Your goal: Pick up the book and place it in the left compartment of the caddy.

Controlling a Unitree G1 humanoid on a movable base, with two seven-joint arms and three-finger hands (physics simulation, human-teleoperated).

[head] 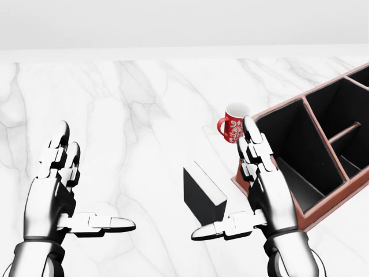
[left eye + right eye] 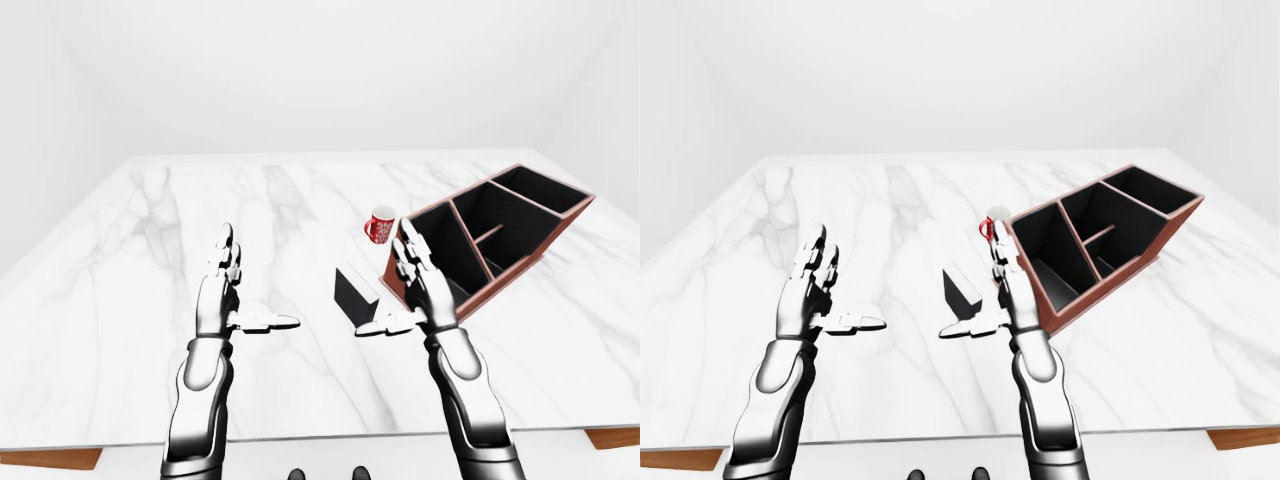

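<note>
A black book [image 1: 202, 195] with white page edges stands upright on the marble table [image 1: 138, 115], just left of the caddy. The caddy [image 1: 278, 108] is red-brown wood with black compartments; its left compartment [image 1: 300, 158] holds nothing. My right hand [image 1: 235, 191] is open, its fingers [image 1: 256, 156] raised between the book and the caddy's near corner, the thumb [image 1: 222, 226] pointing left below the book. It does not touch the book. My left hand [image 1: 95, 180] is open too, far to the left of the book.
A red mug with a white pattern [image 1: 233, 125] stands right by the caddy's left corner, above my right hand in the head view. The table's near edge [image 2: 330, 437] runs under my forearms, and white walls lie beyond it.
</note>
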